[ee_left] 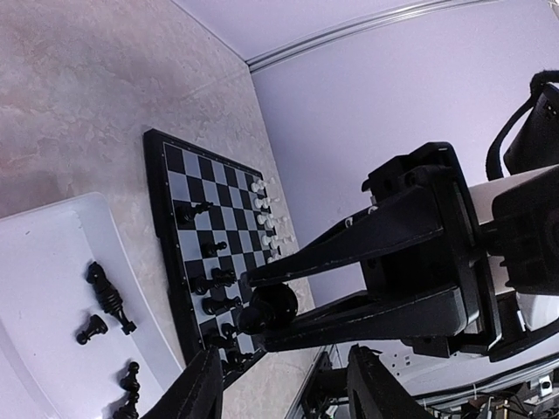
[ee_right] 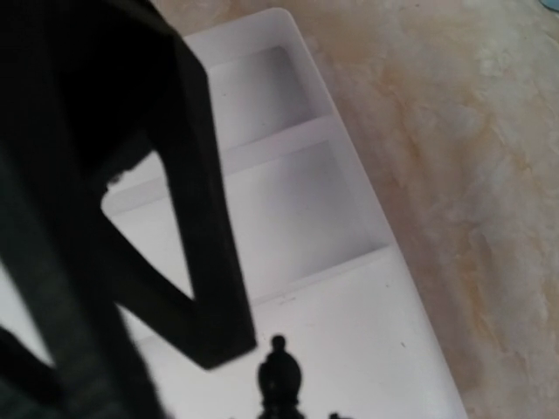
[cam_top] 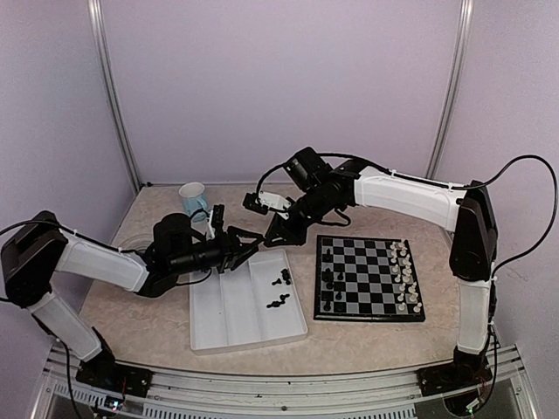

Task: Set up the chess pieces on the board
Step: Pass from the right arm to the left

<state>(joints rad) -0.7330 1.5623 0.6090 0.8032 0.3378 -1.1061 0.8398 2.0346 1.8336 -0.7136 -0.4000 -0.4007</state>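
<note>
One of the chess pieces, the held black piece (ee_left: 269, 307), sits pinched between the fingertips of the right gripper (cam_top: 274, 236). It hangs above the upper edge of the white tray (cam_top: 218, 342), just left of centre in the overhead view. In the right wrist view its knob points up the frame, though we cannot tell how its long axis lies against the fingers.

The board (cam_top: 367, 281) lies down and to the right of those fingers, near but clear of them. The black pieces on the board (cam_top: 327, 279) line its left edge and the white pieces (cam_top: 403, 275) its right edge. We judge the coming move to be a handover, the left gripper closing on the piece and the right gripper then letting go.

More loose black pieces (cam_top: 280, 280) lie in the tray's right compartment, below the fingers.

The right arm is the nearer one to the board. The left gripper (ee_left: 284, 375) hovers just left of the right gripper, its fingers apart with nothing between them.
</note>
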